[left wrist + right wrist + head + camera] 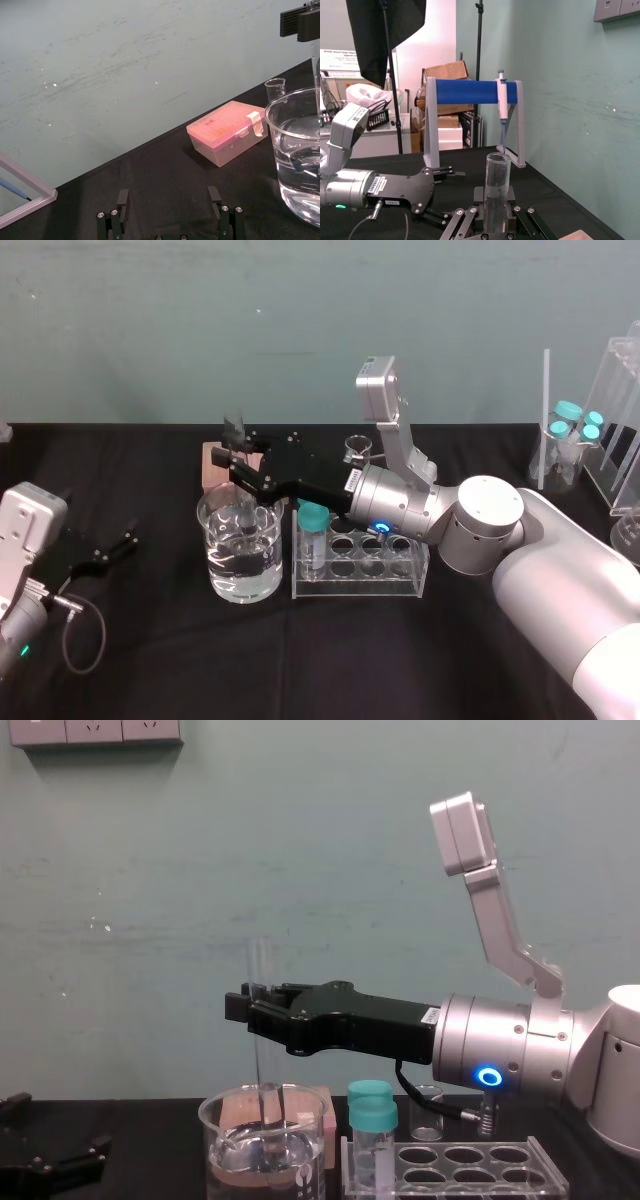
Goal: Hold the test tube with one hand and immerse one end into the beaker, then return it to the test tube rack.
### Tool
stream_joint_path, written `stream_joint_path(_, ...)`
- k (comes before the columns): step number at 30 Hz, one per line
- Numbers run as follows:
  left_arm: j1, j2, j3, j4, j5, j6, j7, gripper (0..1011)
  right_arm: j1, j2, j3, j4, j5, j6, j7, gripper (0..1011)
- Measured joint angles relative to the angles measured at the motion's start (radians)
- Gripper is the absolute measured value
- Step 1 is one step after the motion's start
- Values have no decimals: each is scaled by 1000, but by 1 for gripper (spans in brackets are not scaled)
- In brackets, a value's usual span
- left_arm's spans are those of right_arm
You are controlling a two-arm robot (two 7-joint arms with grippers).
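Observation:
The test tube (261, 970) stands upright with my right gripper (250, 1006) shut on it around mid-height. Its lower end dips through the rim of the beaker (240, 552) into the water. The right wrist view has the tube (497, 186) rising between the fingers (462, 220). To the right of the beaker stands the test tube rack (360, 562), which carries a teal-capped vial (314, 530) at its left end. My left gripper (169, 200) rests open and empty on the table, left of the beaker (300, 150).
A pink lidded box (226, 131) and a tiny beaker (275, 89) sit behind the large beaker. At the far right are teal-capped vials (575, 425) and a clear stand (625, 430). A pipette stand (475, 92) is far left.

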Motion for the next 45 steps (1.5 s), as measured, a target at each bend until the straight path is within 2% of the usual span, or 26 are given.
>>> stream_joint_path(14, 0, 0, 0, 0, 0, 0, 0, 1000, -12, 11, 0, -21, -2, 12, -4, 242)
stream_joint_path(45, 0, 0, 0, 0, 0, 0, 0, 1000, -15, 10, -3, -20, -1, 21, -6, 242)
